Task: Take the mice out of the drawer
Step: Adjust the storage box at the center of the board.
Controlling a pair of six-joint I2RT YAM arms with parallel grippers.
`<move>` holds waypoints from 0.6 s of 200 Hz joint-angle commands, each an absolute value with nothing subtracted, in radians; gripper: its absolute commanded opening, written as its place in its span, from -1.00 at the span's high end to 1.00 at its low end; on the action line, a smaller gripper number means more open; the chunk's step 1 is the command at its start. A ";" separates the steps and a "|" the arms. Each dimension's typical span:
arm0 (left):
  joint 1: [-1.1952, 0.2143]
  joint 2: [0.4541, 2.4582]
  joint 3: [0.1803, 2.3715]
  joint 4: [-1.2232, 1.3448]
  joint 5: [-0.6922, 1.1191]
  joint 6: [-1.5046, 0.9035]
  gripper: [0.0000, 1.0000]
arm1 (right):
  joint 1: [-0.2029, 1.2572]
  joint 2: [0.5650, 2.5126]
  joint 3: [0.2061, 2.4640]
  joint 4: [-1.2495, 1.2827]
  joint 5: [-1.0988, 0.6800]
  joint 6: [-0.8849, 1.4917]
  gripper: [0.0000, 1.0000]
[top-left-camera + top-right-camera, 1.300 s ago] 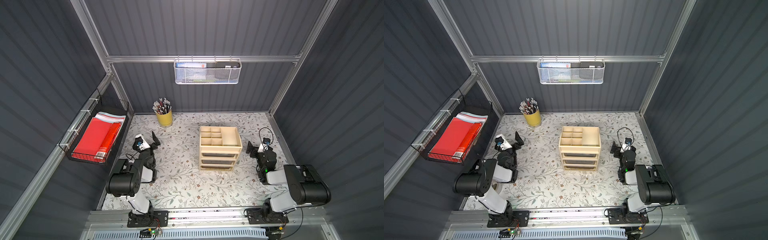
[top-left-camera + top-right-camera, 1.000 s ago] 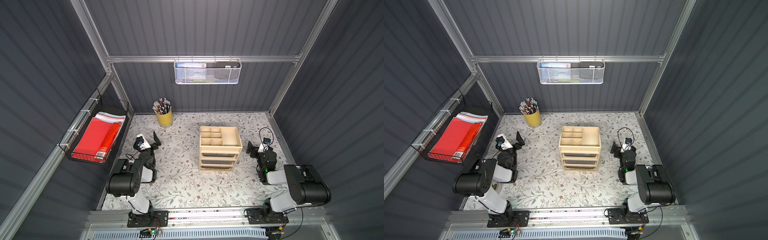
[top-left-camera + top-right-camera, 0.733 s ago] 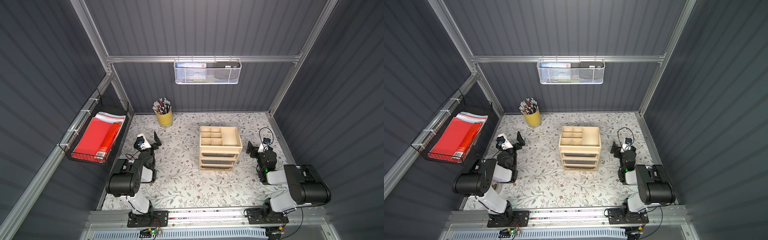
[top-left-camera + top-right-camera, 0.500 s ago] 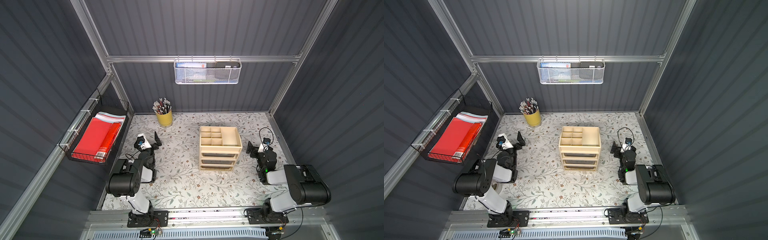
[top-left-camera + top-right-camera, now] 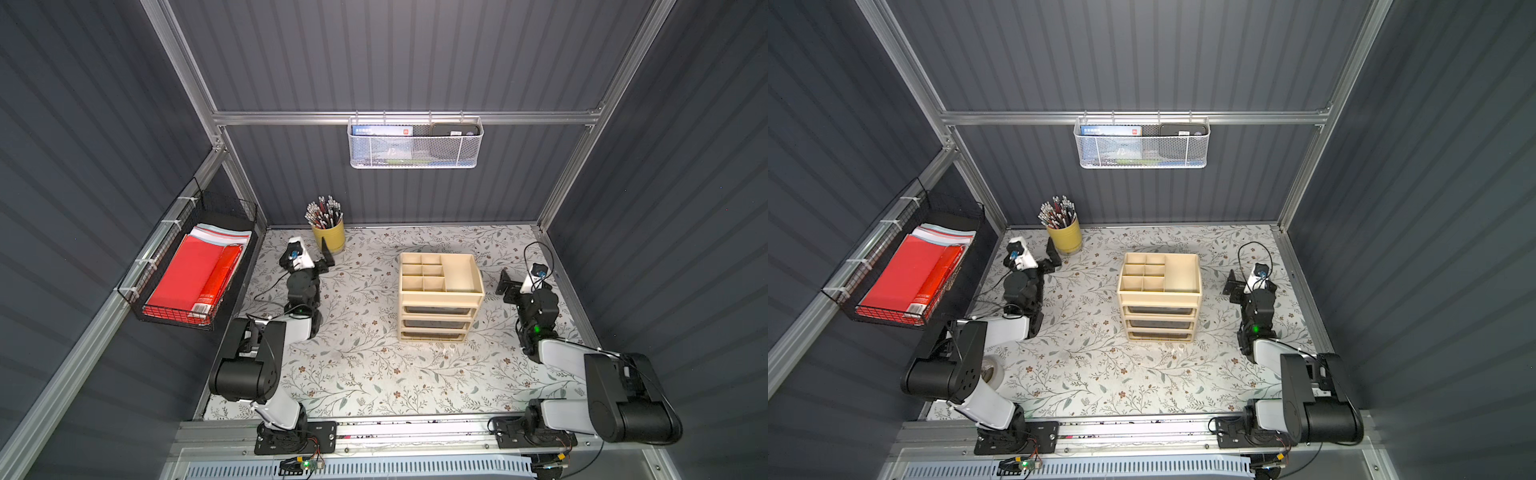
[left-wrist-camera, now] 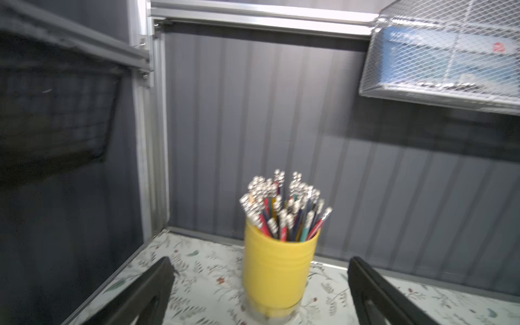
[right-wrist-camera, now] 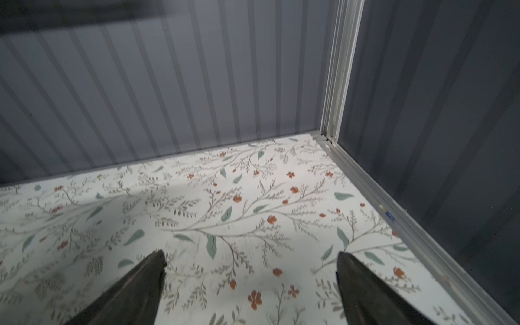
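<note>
Two pairs of fingers, both spread as wide as they go, both holding nothing. Left fingers (image 6: pixel 146 295) show in the left wrist view as two black blades with the cup (image 6: pixel 277 270) framed between them, not touching it; the view is blurred. Cup is yellow, upright, packed with pencils (image 6: pixel 284 205), metal ends up. In a top view the left fingers (image 5: pixel 327 259) sit just beside the cup (image 5: pixel 329 237), near the far left corner of the table (image 5: pixel 365 365). Left arm (image 5: pixel 266 345) is folded back along the table's left edge.

Right fingers (image 7: pixel 135 292) show in the right wrist view over bare floral table, aimed at the far right corner, nothing between them. In a top view the right fingers (image 5: pixel 1230 286) are near the right side of the unit (image 5: pixel 1158 297), apart from it. Right arm (image 5: pixel 1304 386) runs back along the right edge.

Unit is beige, mid-table, with an open divided tray on top and three drawers (image 5: pixel 1158 323) stacked under it, all pushed in. The mice: none visible. Drawer fronts look dark and the contents can't be made out, so can't tell which drawer has them. Both pairs of fingers are well apart from the drawers.

White mesh basket (image 5: pixel 415 151) hangs on the back wall with a blue box and a dark item inside. Black wire basket (image 5: pixel 178 315) on the left wall holds red folders (image 5: pixel 187 270).
</note>
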State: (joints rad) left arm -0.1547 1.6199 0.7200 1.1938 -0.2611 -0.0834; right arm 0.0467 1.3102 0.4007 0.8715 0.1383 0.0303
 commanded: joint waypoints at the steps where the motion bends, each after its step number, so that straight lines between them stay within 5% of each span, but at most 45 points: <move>1: -0.215 1.578 0.946 0.845 -0.244 -0.052 -0.95 | 0.052 1.239 0.529 0.547 0.183 0.097 -0.98; 58: -0.387 1.595 1.392 0.203 -0.052 -0.061 -0.82 | 0.105 1.241 0.731 0.128 0.194 0.268 -0.97; 120: -0.518 1.385 1.412 -0.103 0.148 -0.091 -0.89 | 0.170 1.180 0.679 0.062 0.156 0.361 -0.96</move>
State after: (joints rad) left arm -0.5045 1.4811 1.3827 0.1074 0.0467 -0.0723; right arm 0.1604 1.2140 0.7048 0.1295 0.1623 0.3031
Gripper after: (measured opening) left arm 0.941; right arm 0.982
